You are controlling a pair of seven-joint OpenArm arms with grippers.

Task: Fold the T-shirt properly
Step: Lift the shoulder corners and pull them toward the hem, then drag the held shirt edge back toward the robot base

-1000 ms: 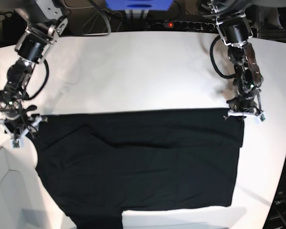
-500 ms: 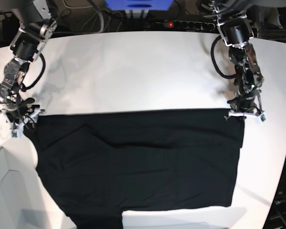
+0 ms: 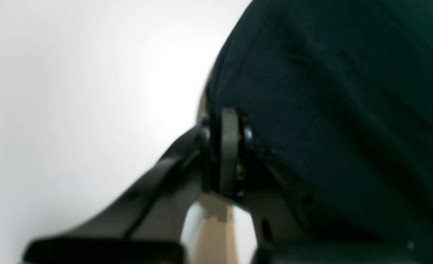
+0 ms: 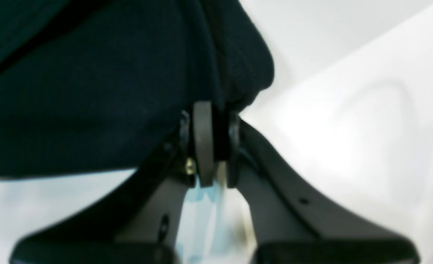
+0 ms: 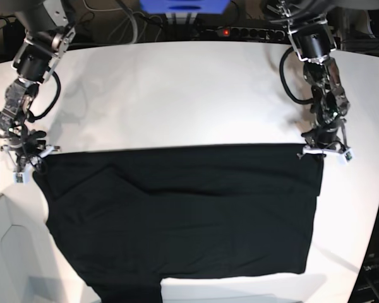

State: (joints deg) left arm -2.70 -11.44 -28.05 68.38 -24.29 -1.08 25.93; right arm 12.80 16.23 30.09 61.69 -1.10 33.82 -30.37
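T-shirt (image 5: 183, 214) is spread flat, plain black side up, across the near half of the white table (image 5: 177, 95), with one far corner pinched at each side. Its corner is clamped between the closed jaws of the left gripper (image 5: 325, 151) (wrist view is blurry, but cloth is seen between the pads). The opposite corner is nipped by the right gripper (image 5: 26, 165).

A white table (image 5: 177, 95), with a power strip (image 5: 240, 31) behind it.
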